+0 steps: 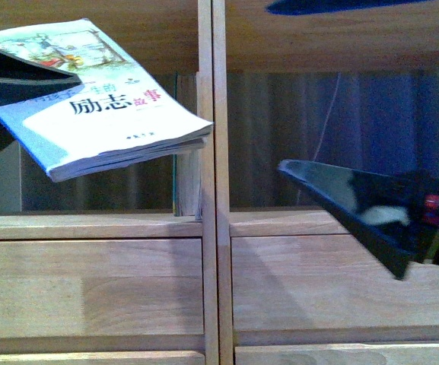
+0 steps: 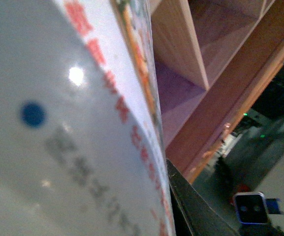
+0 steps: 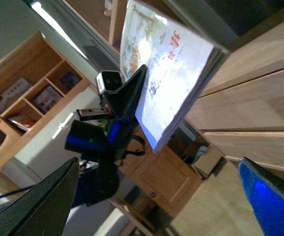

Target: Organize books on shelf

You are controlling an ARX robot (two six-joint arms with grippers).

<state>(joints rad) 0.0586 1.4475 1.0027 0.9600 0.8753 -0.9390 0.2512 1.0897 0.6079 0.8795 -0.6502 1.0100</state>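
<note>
Nearest my lens I log the right claw (image 1: 274, 85), jaws wide apart and empty at 3 o'clock; the left claw (image 1: 52, 84) at 9 o'clock is clamped on the white paperback (image 1: 120, 114), which juts toward 3 o'clock before the shelf (image 1: 213, 228), unshelved, while the green-edged book (image 1: 187, 182) stands inside by the divider.

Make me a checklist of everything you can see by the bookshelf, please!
Surface: light-wood shelf, open compartments above flat drawer fronts.
Job's things: white paperback held tilted in front of the left compartment; slim green-edged book upright against the central divider.
Clutter: nothing seen.
Grippers: left gripper shut on the white paperback; right gripper open, holding nothing.
Cables: thin pale cord in the right compartment.
Surroundings: another wooden bookcase with books, across the room.
</note>
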